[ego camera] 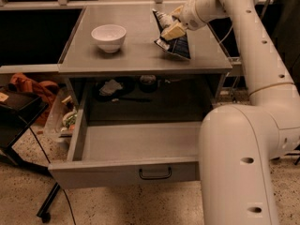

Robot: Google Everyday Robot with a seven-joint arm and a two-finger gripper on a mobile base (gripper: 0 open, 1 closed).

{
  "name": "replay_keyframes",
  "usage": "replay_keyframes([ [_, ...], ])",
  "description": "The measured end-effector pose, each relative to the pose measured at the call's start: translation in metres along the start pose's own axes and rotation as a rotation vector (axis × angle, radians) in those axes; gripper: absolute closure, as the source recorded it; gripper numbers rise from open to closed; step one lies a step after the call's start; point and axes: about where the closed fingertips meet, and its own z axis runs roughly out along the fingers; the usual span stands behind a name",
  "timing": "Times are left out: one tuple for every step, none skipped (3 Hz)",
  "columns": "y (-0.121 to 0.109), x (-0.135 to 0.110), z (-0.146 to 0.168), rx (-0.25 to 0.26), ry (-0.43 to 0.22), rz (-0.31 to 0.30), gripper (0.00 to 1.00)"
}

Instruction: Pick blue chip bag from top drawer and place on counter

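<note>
1. Looking far to the left of my pincer (174, 29), I see a white bowl (108, 35) standing on the table (140, 57), well apart from what I am releasing.
2. Below the pincer and to its left, the top drawer (126, 172) is pulled out with a bare floor. A pale paper scrap (110, 86) lies in the recess behind it.
3. Right under the pincer is the blue chip bag (180, 48), tilted. Its lower edge is at the table's right half, though I cannot tell whether it bears weight there.
4. My pincer is opening around the bag's upper part.
5. I judge the bag light, crinkly and slick, with brittle contents. A gentle pinch near the flat upper seam suits it best. Once let go it may flop over, so it should be settled flat first.
</note>
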Motion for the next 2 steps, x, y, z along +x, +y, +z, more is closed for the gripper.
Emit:
replay_keyframes([
  [-0.002,0.005,-0.0002,-0.001,-0.042,0.038,0.11],
  [-0.002,0.0051,-0.0001,-0.001,-0.043,0.039,0.0],
])
